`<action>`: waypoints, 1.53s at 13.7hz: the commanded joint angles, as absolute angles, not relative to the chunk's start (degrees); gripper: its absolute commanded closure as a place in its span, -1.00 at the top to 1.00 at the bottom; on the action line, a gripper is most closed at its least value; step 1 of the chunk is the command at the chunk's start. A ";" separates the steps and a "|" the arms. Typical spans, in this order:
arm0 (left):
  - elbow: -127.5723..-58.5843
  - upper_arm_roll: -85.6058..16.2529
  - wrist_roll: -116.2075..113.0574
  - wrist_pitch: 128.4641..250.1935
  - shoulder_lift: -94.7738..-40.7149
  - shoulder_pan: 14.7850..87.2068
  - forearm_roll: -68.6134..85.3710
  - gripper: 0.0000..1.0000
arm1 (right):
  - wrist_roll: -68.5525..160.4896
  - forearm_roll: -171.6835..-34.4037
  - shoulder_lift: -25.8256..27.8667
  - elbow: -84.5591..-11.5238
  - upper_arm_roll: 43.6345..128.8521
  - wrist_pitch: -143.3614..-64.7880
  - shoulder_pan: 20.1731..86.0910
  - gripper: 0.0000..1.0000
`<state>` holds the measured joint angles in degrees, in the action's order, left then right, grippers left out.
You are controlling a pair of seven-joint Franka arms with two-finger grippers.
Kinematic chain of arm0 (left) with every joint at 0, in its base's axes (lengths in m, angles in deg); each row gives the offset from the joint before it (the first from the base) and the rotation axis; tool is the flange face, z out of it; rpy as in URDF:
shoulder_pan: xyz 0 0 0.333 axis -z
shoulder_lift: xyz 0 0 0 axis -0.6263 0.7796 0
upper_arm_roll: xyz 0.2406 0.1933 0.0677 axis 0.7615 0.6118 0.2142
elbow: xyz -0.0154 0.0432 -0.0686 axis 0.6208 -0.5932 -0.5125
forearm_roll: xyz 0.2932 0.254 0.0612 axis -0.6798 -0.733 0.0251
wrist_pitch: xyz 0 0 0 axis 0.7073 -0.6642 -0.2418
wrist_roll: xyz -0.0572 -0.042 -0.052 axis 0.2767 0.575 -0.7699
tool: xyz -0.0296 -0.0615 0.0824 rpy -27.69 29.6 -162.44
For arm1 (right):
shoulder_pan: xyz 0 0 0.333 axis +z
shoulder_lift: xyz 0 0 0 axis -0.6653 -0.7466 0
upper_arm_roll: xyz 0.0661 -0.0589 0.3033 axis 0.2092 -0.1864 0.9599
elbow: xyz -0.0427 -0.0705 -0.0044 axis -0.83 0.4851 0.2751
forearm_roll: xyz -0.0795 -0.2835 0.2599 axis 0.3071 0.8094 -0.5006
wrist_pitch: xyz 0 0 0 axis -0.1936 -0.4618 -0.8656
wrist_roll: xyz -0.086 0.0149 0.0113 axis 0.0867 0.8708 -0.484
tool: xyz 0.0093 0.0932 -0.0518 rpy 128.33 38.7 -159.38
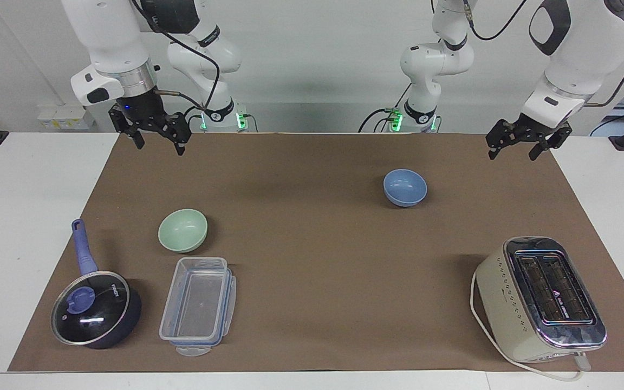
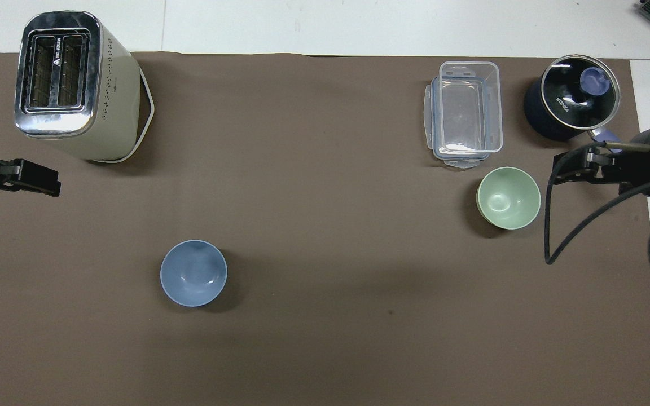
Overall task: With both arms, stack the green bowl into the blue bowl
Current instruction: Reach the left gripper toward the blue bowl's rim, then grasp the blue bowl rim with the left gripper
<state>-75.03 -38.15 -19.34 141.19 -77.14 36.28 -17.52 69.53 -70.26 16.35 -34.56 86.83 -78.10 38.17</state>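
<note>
two bowls sit well apart: green bowl (image 1: 182,230) lies under the right end effector (image 1: 156,142), fingers spread; left end effector (image 1: 524,145), also spread, nearer blue bowl (image 1: 404,187).

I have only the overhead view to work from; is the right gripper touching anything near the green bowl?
Observer: No, the right gripper hangs in the air, clear of the green bowl.
Operator: Are its fingers open?
Observer: Yes, they are spread apart and hold nothing.
Operator: And the left gripper?
Observer: The left gripper hangs open in the air too, clear of the blue bowl.
</note>
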 commanded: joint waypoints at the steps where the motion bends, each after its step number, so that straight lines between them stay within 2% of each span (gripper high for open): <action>1: -75.37 -38.41 -19.13 140.86 -77.63 36.76 -18.08 1.00 | 67.85 -70.43 15.66 -33.32 87.30 -77.09 37.40 1.00; 4: -75.90 -38.50 -19.48 140.95 -77.80 36.50 -17.90 1.00 | 67.85 -70.43 15.66 -33.41 87.30 -77.09 37.40 1.00; 7: -79.66 -38.50 -19.48 142.08 -79.73 36.49 -15.54 1.00 | 67.85 -70.43 15.66 -33.32 87.30 -77.09 37.40 1.00; 12: -96.88 -38.68 -19.57 153.85 -85.53 37.28 -14.91 1.00 | 67.85 -70.43 15.66 -33.41 87.30 -77.09 37.40 1.00; 21: -122.46 -38.59 -17.47 180.55 -84.66 45.36 -12.90 1.00 | 67.85 -70.43 15.66 -33.32 87.30 -77.09 37.40 1.00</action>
<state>-116.45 -39.29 -18.63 174.57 -83.05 43.82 -14.18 69.53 -70.26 16.35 -34.56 86.83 -78.10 38.17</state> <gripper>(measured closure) 0.000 0.000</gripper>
